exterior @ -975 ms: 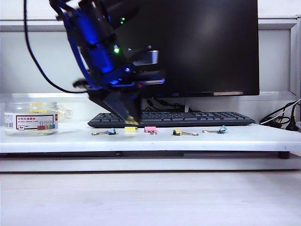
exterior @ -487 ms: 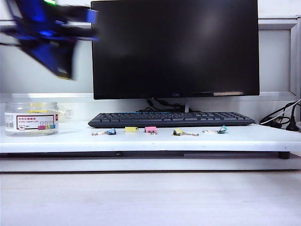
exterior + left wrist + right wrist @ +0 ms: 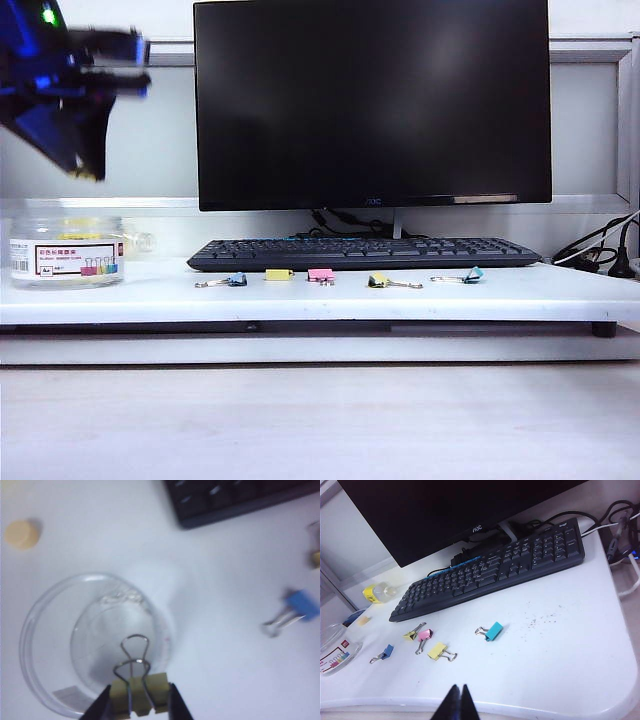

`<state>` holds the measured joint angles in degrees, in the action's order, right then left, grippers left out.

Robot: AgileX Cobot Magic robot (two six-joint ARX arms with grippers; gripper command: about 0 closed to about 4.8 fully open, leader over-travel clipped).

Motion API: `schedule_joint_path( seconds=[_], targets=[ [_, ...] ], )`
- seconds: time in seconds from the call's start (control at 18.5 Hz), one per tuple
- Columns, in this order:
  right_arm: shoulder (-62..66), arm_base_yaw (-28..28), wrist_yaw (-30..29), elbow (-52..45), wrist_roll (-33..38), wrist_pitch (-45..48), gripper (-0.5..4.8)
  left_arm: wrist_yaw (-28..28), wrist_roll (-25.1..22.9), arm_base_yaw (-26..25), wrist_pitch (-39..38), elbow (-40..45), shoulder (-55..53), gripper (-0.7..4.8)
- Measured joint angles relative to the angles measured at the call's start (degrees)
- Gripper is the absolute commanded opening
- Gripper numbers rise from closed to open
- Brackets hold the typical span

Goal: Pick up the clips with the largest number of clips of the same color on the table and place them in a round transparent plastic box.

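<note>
One yellow clip [image 3: 138, 692], handles up, hung pinched in the left gripper [image 3: 137, 700] directly above the open round transparent plastic box [image 3: 66, 252]. Two more yellow clips [image 3: 279, 274] lay at the box's 3 o'clock.

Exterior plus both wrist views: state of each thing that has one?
Left end effector: shut on a yellow clip, raised above the box.
Right end effector: shut, holding nothing, above the table's front.
Box: open, upright, at the table's left end.
Two yellow clips: on the table, not yet picked.
Blue clip: lying on the table.
Pink clip: lying on the table.
Teal clip: lying on the table.
Monitor: screen dark.
</note>
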<state>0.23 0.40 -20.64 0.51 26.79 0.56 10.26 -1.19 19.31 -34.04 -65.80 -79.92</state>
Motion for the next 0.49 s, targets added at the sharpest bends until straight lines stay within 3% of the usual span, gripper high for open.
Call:
schedule_joint_path(
  seconds=[0.49],
  targets=[
    [0.0,0.0,-0.61,0.0,0.0,0.0,-0.01,3.26,-2.14,-3.63,3.41,0.04,-4.42,1.12]
  ],
)
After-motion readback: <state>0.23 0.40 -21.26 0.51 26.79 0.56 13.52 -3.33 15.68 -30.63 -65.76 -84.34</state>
